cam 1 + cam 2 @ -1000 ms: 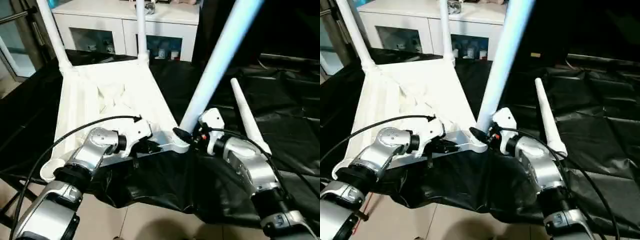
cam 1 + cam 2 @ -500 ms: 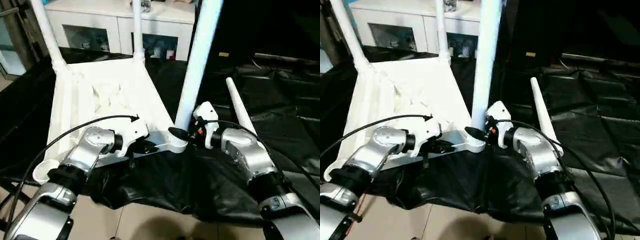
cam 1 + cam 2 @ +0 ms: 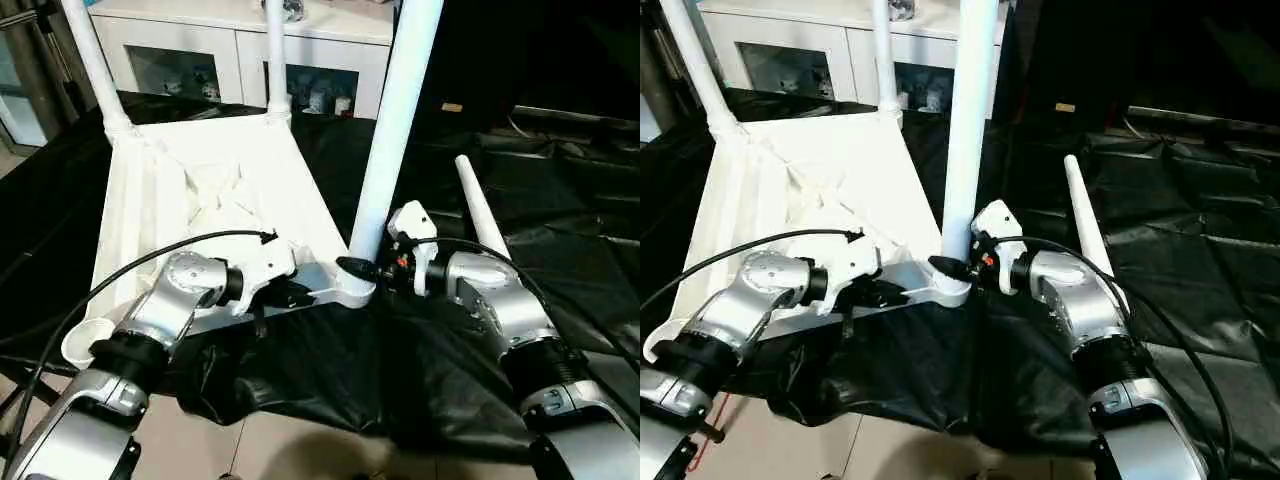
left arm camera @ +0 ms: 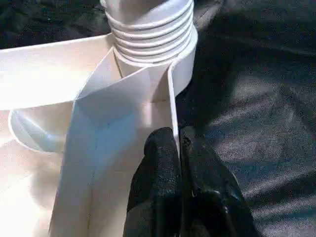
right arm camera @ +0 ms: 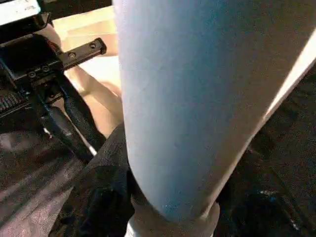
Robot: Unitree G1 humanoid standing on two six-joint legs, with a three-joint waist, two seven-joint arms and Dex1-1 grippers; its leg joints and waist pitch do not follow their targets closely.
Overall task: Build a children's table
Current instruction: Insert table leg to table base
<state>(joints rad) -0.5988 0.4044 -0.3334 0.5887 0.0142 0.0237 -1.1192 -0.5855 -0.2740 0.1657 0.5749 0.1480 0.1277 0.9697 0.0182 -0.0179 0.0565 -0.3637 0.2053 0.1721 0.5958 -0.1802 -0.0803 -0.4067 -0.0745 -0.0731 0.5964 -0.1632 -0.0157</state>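
Three legs stand up from the upside-down tabletop (image 3: pixel 200 200) on the black-covered desk (image 3: pixel 560 220); a fourth leg (image 3: pixel 478 212) lies loose on the cloth beside the right arm. The left claw (image 4: pixel 178 148) is pinched tight on the tabletop's near rim wall, just beside the corner socket (image 4: pixel 153 54). The right claw (image 3: pixel 365 268) grips the near leg (image 3: pixel 392 140) at its base, just above that socket.

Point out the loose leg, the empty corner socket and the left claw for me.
loose leg (image 3: pixel 478 207), left eye view, mid-shaft.
empty corner socket (image 3: pixel 74 348), left eye view, near rim.
left claw (image 4: pixel 178 148), left wrist view, fingertips pinching the tabletop rim.
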